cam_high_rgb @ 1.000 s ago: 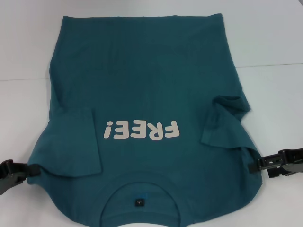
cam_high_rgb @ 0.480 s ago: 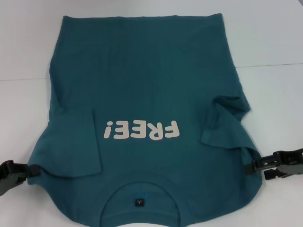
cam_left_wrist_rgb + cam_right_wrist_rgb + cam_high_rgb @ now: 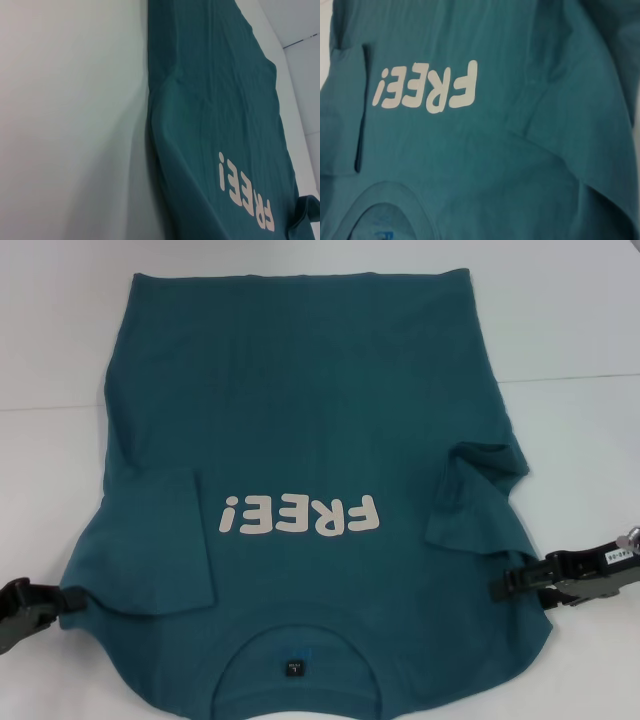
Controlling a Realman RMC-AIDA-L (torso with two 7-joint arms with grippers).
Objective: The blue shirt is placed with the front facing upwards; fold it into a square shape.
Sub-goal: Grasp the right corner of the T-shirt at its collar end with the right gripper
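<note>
The blue shirt (image 3: 300, 430) lies flat and face up on the white table, with the white "FREE!" lettering (image 3: 300, 515) on the chest and the collar with its dark neck label (image 3: 293, 667) at the near edge. Both sleeves are folded in onto the body. My left gripper (image 3: 55, 602) sits at the shirt's left shoulder edge. My right gripper (image 3: 503, 585) reaches in low over the right shoulder, beside the folded right sleeve (image 3: 470, 500). The lettering also shows in the left wrist view (image 3: 245, 197) and the right wrist view (image 3: 427, 90).
The white table (image 3: 570, 330) surrounds the shirt on the left, right and far sides. A thin seam line (image 3: 580, 376) crosses the table at the right.
My right gripper has moved left, from the shirt's right edge in over the right shoulder. The left gripper and the shirt's outline have stayed as they were.
</note>
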